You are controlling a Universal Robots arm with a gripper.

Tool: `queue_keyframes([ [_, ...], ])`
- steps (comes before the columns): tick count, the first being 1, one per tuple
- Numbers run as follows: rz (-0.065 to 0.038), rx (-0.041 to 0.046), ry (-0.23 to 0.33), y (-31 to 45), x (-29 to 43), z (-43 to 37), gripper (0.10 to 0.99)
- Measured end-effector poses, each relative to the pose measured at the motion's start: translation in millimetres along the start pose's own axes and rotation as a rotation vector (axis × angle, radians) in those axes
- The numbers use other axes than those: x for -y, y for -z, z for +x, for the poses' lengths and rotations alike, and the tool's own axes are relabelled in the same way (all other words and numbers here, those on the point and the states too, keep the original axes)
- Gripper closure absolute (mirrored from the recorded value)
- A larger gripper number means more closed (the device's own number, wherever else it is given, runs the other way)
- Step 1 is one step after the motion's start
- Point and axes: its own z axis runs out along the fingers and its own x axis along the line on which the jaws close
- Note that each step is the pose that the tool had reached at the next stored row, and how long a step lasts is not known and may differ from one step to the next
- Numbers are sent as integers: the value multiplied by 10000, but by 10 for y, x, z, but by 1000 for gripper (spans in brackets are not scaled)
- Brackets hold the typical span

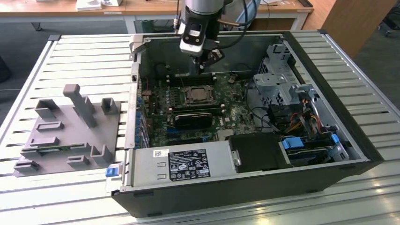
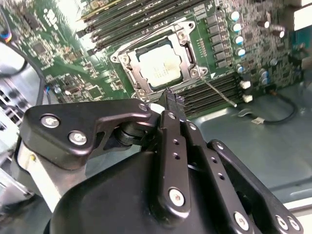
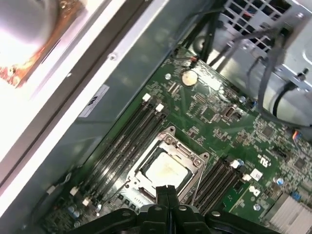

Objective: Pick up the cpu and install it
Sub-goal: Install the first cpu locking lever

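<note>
One grey tray (image 1: 65,133) with upright posts lies on the slatted tabletop (image 1: 37,70) at the exterior view's left, just beside an open computer case (image 1: 250,187) that takes up the middle and right. Inside the case, the green motherboard (image 1: 228,101) lies flat on the bottom, with a silver power supply (image 1: 178,164) at the near edge, a black block (image 1: 259,152) to its right, and a metal drive cage (image 1: 278,70) with coloured cables (image 1: 306,117) further right. The cpu (image 1: 198,96) sits in its socket (image 1: 185,96) near the middle of the board, its pale metal top framed by the socket's metal bracket; it shows in both wrist views (image 2: 161,66) (image 3: 165,171), lying flat and level within the frame. Dark memory slots (image 2: 141,19) run along both sides of the socket. The arm comes down from the far side, and the gripper (image 1: 201,64) hangs above the board just beyond the cpu, apart from it and carrying nothing. In the second wrist view the fingers (image 2: 171,105) are pressed together, tips meeting with no gap, and the first wrist view shows the same closed pair of fingers (image 3: 166,195) pointing at the socket's edge. A round coin battery (image 3: 189,77) sits on the board beyond the socket.
</note>
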Motion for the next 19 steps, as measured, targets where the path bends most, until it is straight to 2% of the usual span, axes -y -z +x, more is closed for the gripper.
queue_keyframes([
  [12,66,-73,2148,-6,0,0,980],
  [19,93,-103,3025,-7,0,0,980],
])
